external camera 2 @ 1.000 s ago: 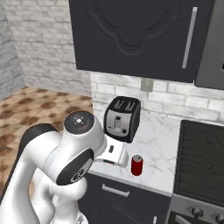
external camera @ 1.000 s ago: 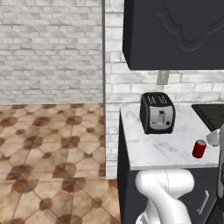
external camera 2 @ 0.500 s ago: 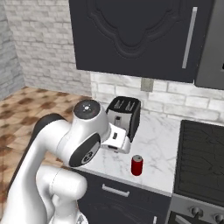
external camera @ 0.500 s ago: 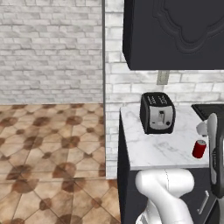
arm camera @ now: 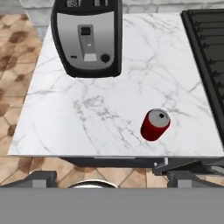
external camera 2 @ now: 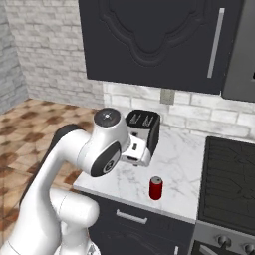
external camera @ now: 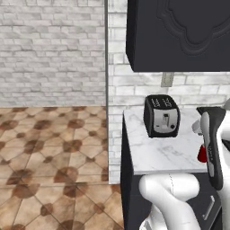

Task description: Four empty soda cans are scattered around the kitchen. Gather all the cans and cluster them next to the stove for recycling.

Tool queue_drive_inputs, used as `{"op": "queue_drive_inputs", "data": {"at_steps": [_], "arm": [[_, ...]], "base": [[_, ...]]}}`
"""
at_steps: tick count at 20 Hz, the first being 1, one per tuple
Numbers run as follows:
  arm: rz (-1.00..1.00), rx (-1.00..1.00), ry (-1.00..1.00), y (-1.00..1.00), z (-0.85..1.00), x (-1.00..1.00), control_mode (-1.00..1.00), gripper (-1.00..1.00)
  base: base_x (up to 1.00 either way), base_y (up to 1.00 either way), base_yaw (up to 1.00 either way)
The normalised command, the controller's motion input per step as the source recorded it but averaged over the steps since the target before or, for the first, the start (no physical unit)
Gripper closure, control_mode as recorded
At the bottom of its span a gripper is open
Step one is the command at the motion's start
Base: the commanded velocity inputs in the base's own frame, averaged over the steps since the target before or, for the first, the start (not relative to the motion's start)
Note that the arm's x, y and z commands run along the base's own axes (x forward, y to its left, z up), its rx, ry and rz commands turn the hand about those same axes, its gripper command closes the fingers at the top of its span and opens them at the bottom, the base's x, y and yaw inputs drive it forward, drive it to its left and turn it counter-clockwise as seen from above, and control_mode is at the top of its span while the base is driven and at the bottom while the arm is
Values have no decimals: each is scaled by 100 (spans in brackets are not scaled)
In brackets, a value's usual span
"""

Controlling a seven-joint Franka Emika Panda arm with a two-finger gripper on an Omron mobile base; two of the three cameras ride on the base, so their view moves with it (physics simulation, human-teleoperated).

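One red soda can (arm camera: 155,124) with a silver top stands upright on the white marble counter (arm camera: 87,113), near its front edge. The right base view shows this can (external camera 2: 156,188) a short way left of the black stove (external camera 2: 231,174). In the left base view the can (external camera: 202,154) is half hidden behind my arm. My gripper (arm camera: 111,176) hangs above the counter's front edge, open and empty, its fingertips (arm camera: 43,177) wide apart. The can lies ahead of it, slightly to the right. The stove's grated cooktop (arm camera: 209,48) runs along the right edge of the hand view.
A black-and-silver toaster (external camera 2: 144,130) stands at the back left of the counter, close behind my hand. Dark wall cabinets (external camera 2: 154,40) hang overhead. The counter's left end drops to a brown tiled floor (external camera: 49,152). Dark drawers (external camera 2: 134,219) sit below the counter.
My arm has risen and swung forward over the counter, bringing the hand up in front of the toaster. The can has not moved.
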Motion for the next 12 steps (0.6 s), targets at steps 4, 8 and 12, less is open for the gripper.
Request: {"op": "queue_drive_inputs", "data": {"at_steps": [4, 8, 12], "arm": [[-3, 0, 1, -5, -10, 29, -100, -100], [-5, 0, 2, -25, -4, 8, -100, -100], [-6, 0, 5, -38, -3, 0, -100, -100]], "base": [[0, 0, 0], [0, 0, 0], [0, 0, 0]]}}
